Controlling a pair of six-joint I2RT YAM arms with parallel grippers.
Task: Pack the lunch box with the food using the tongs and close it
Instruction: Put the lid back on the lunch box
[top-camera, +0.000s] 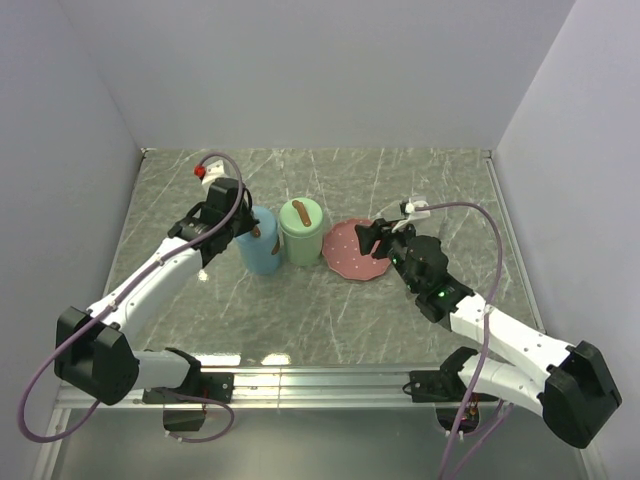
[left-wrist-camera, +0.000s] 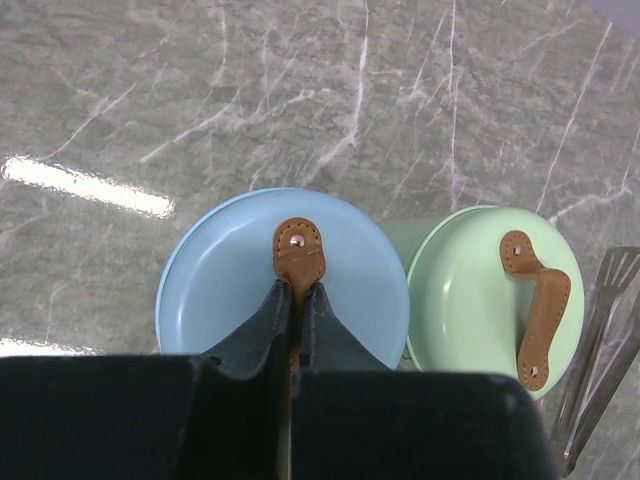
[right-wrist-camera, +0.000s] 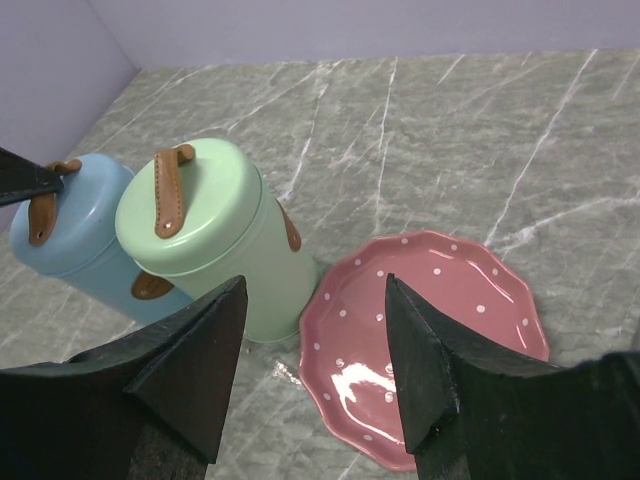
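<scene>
A blue lunch box tin (top-camera: 262, 248) and a green one (top-camera: 300, 232) stand side by side, each lidded with a brown leather strap. My left gripper (left-wrist-camera: 298, 290) is shut on the blue lid's strap (left-wrist-camera: 299, 247), directly above the tin (left-wrist-camera: 220, 280). The grey tongs (left-wrist-camera: 598, 350) lie on the table right of the green tin (left-wrist-camera: 470, 300), seen only in the left wrist view. My right gripper (right-wrist-camera: 315, 285) hangs open and holds nothing, over the right side of the pink plate (right-wrist-camera: 440, 310). No food shows anywhere; the plate is bare.
The pink dotted plate (top-camera: 352, 252) sits just right of the green tin (right-wrist-camera: 200, 220). White walls close in the marbled table (top-camera: 330, 310) at the back and both sides. The blue tin (right-wrist-camera: 70, 230) almost touches the green one.
</scene>
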